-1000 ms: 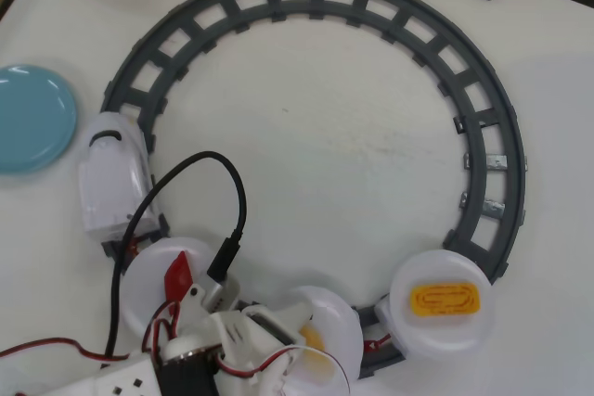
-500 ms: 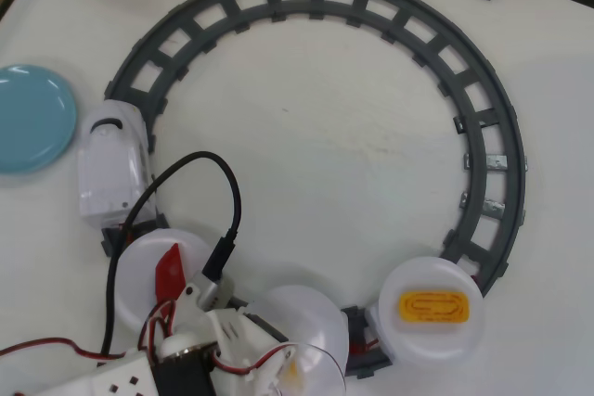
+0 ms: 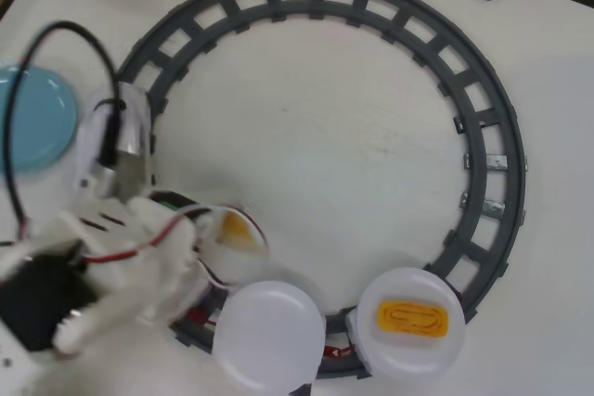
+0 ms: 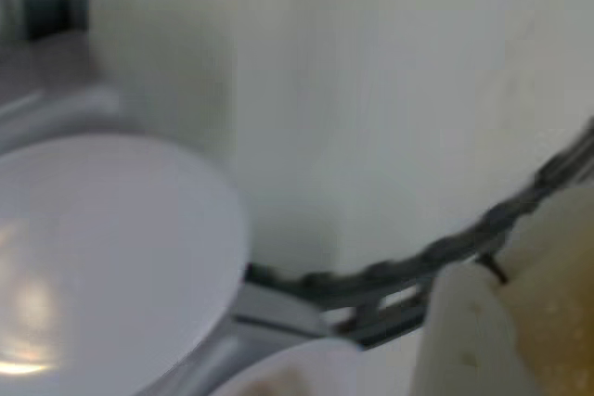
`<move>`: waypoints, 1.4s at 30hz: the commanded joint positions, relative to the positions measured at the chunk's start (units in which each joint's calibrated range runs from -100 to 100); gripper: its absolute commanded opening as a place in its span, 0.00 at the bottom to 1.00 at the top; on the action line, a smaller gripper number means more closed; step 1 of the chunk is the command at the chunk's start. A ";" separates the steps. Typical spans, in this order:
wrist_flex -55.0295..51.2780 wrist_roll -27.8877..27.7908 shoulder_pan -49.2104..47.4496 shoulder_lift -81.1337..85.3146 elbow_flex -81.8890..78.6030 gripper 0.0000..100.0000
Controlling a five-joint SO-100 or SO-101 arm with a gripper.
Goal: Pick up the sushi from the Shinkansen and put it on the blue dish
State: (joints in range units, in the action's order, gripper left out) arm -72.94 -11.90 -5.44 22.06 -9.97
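In the overhead view the soft, mottled yellow sushi [image 3: 234, 229] is touching the gripper; whether it is clamped and off the round white plates cannot be told.

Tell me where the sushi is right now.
In the overhead view the sushi sits lower left of centre at the pincer, right of the blue dish.

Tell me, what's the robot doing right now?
Gripper at the sushi; jaws' state unclear. Blue dish empty, waiting. Nothing blocking.
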 commanded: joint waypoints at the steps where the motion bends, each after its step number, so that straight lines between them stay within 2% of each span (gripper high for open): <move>1: -4.64 0.86 -14.55 6.35 3.66 0.03; 5: -5.32 2.01 -27.22 9.75 -1.48 0.03; 10: -0.56 2.48 -36.64 11.83 -9.32 0.03; 23: 28.57 4.16 -47.03 10.83 -29.52 0.03; 31: 31.37 5.41 -54.60 -3.44 -21.23 0.03; 42: 30.52 5.47 -56.10 -26.50 -2.56 0.03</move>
State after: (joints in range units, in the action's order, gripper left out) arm -42.86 -6.73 -61.59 -2.40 -18.76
